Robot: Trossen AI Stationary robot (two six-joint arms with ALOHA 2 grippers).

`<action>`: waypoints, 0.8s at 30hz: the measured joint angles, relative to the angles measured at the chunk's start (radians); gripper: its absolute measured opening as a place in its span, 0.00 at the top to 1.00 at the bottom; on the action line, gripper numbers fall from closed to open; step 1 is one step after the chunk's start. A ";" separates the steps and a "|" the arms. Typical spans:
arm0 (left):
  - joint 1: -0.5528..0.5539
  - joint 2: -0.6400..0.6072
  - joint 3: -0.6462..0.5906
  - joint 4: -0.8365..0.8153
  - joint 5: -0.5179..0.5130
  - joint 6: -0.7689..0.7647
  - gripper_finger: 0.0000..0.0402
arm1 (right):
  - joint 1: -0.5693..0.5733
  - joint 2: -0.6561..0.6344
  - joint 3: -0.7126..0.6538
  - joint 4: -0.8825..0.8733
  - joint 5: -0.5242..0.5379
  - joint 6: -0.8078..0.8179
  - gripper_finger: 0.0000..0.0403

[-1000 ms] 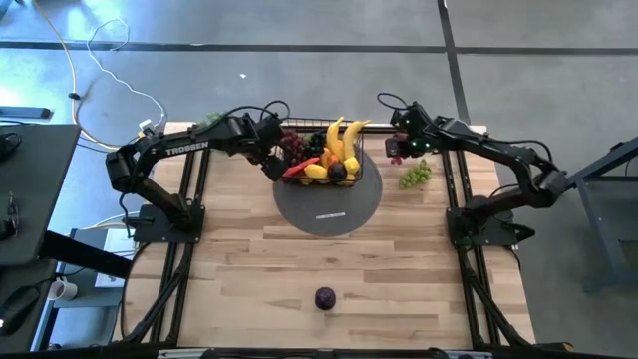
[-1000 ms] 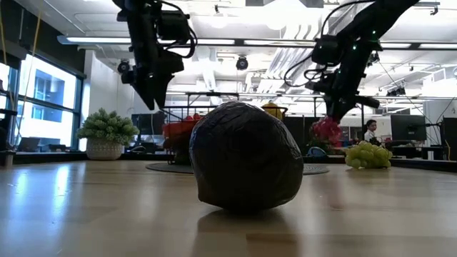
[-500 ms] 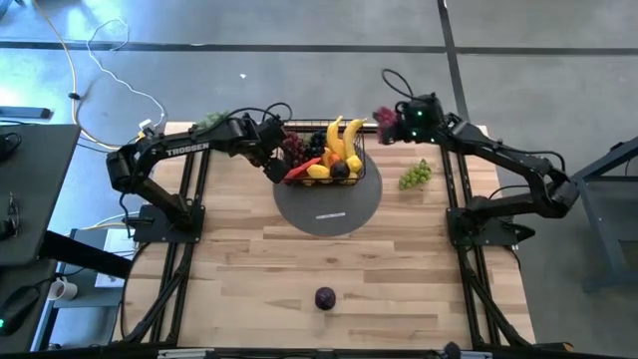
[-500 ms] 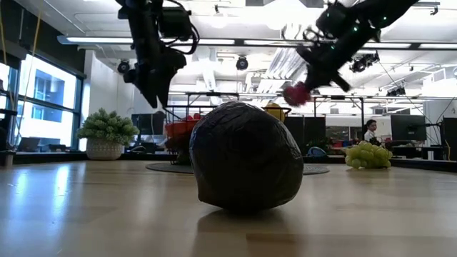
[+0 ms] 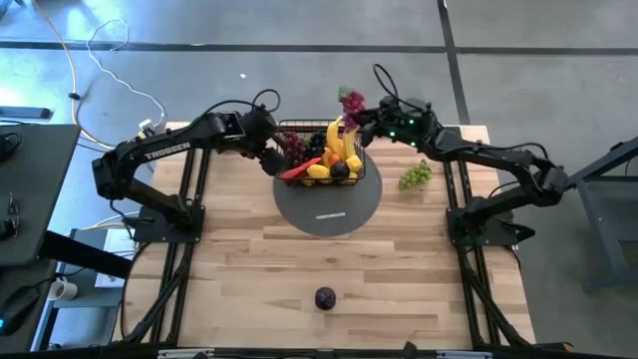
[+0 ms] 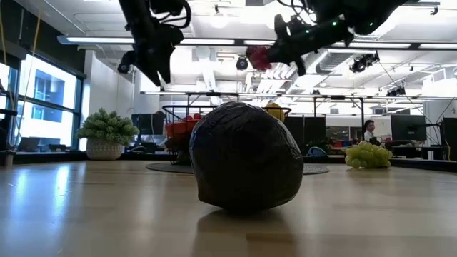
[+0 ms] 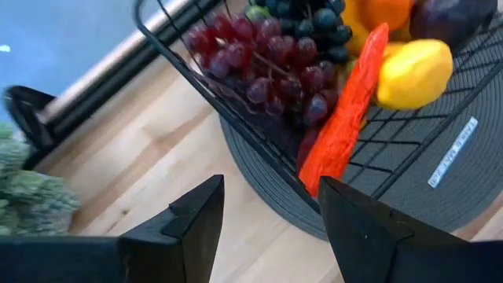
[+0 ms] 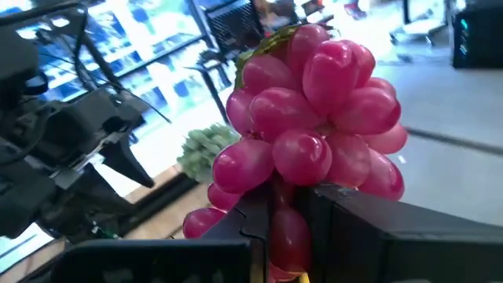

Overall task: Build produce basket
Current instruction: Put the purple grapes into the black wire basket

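The black wire basket (image 5: 324, 158) stands on a grey round disc (image 5: 329, 204) and holds bananas, lemons, a red chilli (image 7: 346, 126), red grapes (image 7: 267, 67) and dark grapes. My right gripper (image 5: 365, 113) is shut on a bunch of pink-red grapes (image 5: 350, 101), high over the basket's far right corner (image 6: 258, 57). My left gripper (image 5: 269, 160) hangs open above the table just left of the basket (image 7: 271, 228), with nothing between its fingers. A green grape bunch (image 5: 415, 176) and a dark purple plum (image 5: 325, 298) lie on the table. My right gripper pinches the pink-red bunch at one end (image 8: 288, 206) between its two fingers (image 8: 338, 208). The fingers come nearly level from the table's right side. The bunch sticks out beyond the fingertips, lifted clear of the basket and the table.
A pale-green leafy bunch (image 5: 209, 120) sits at the table's far left corner. In the low view the plum (image 6: 246, 157) fills the foreground and hides part of the basket (image 6: 187, 127). Bare wood spreads between the disc and the table's near edge.
My right gripper has swung from the table's right side toward the basket and risen. It has tipped from pointing down to nearly level, carrying the pink-red grapes up over the basket's far right corner. My left gripper has risen a little beside the basket, still open.
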 joint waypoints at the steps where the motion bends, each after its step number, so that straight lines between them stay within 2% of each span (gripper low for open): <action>1: 0.000 -0.009 0.000 0.000 -0.010 0.000 0.51 | 0.011 0.017 0.000 0.035 0.000 -0.007 0.95; 7: 0.000 -0.055 0.000 -0.001 -0.030 0.000 0.51 | 0.068 0.111 0.000 0.183 -0.027 -0.048 0.95; 12: 0.000 -0.084 0.000 -0.002 -0.055 0.000 0.51 | 0.099 0.162 0.006 0.173 -0.026 -0.060 0.95; 15: 0.000 -0.100 0.000 -0.002 -0.061 0.000 0.51 | 0.126 0.200 0.076 0.076 -0.019 -0.091 0.96; 18: 0.000 -0.105 0.000 -0.002 -0.061 0.008 0.51 | 0.148 0.250 0.186 -0.096 0.037 -0.142 0.97; 24: 0.000 -0.107 0.000 -0.002 -0.061 0.060 0.51 | 0.140 0.355 0.350 -0.354 0.071 -0.135 0.96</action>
